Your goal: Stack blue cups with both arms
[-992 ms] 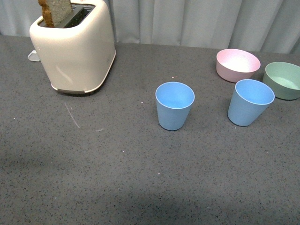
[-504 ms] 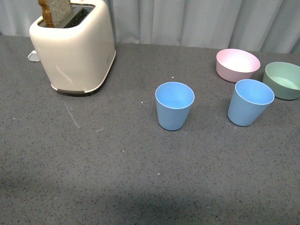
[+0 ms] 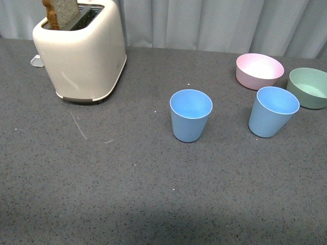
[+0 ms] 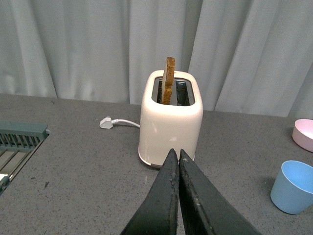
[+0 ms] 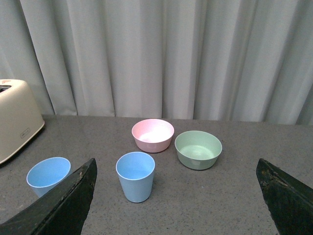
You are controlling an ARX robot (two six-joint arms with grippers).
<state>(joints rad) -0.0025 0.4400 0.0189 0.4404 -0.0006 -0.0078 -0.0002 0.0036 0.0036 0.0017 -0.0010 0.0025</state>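
Two light blue cups stand upright and apart on the grey table. One blue cup (image 3: 190,115) is at the middle, the other blue cup (image 3: 272,111) to its right, beside the bowls. Neither arm shows in the front view. My left gripper (image 4: 175,155) is shut with nothing in it and points toward the toaster; one blue cup (image 4: 295,186) stands off to its side. The right gripper (image 5: 176,171) is open wide, well back from a blue cup (image 5: 135,176) that lies between its fingers' lines; the other blue cup (image 5: 47,175) is partly behind one finger.
A cream toaster (image 3: 82,51) with a bread slice (image 3: 61,11) stands at the back left. A pink bowl (image 3: 259,70) and a green bowl (image 3: 308,87) sit at the back right. In the left wrist view a white plug (image 4: 106,122) and a green rack (image 4: 19,139) show.
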